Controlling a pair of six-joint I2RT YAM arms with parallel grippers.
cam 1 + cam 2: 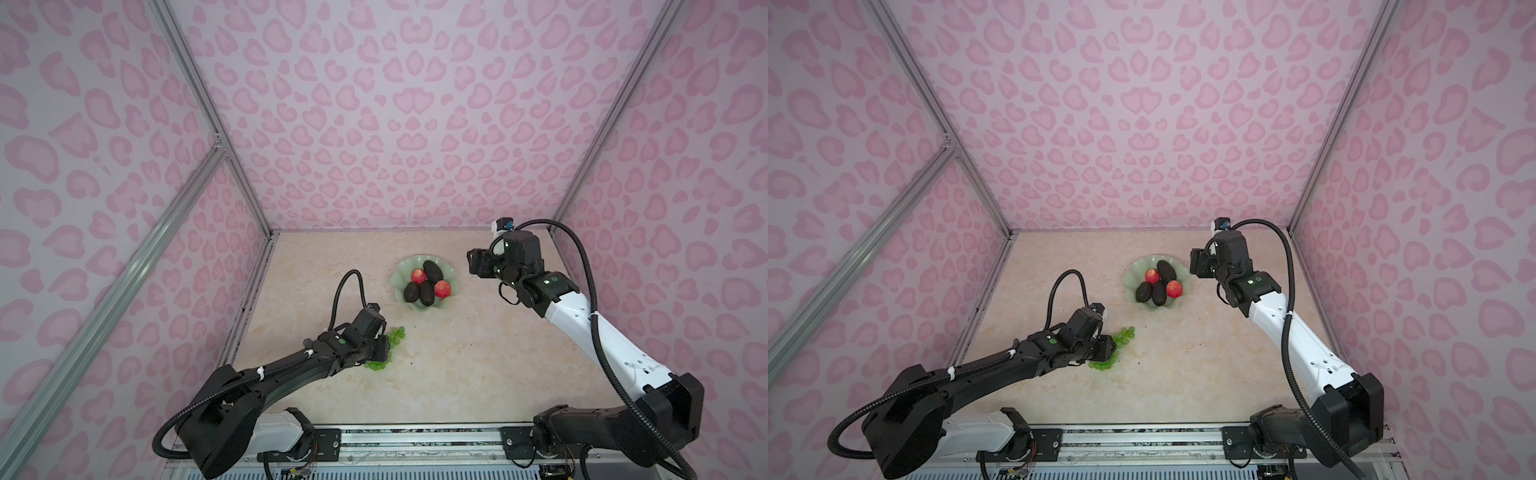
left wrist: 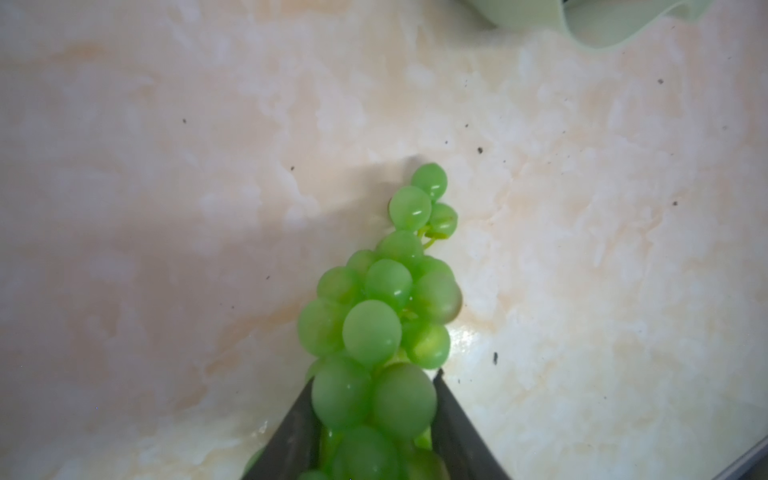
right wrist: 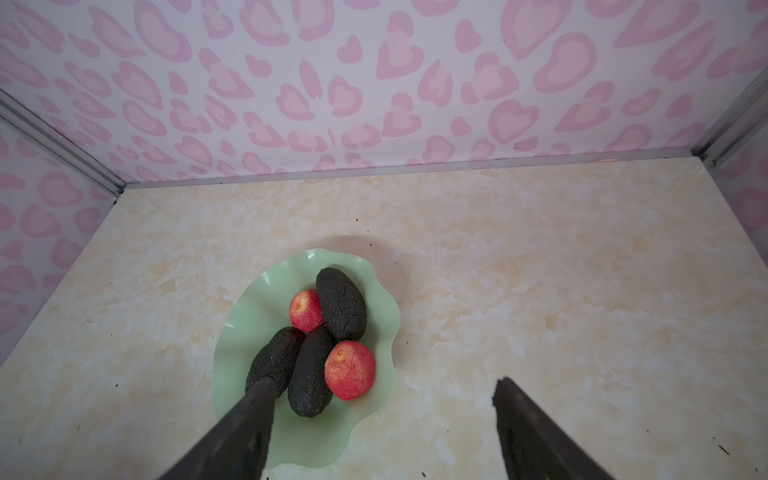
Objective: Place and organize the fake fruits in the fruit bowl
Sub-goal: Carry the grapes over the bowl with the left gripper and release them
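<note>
Left gripper (image 2: pixel 374 415) fingers clamped on green grape bunch (image 2: pixel 386 316), near-left on bench (image 1: pixel 457 353); right gripper (image 3: pixel 382 428) fingers spread, empty, beside fruit bowl (image 1: pixel 401 272) holding avocados, apples.

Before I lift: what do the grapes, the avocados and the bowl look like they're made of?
Grapes: translucent glossy green beads with sharp highlights, probably soft plastic or rubber.
Avocados: matte, dark, pebbled and cracked skin; likely foam or painted plastic, hard to tell.
Bowl: pale mint, smooth and glossy with a thin wavy rim; glazed ceramic or plastic, can't say which.
</note>
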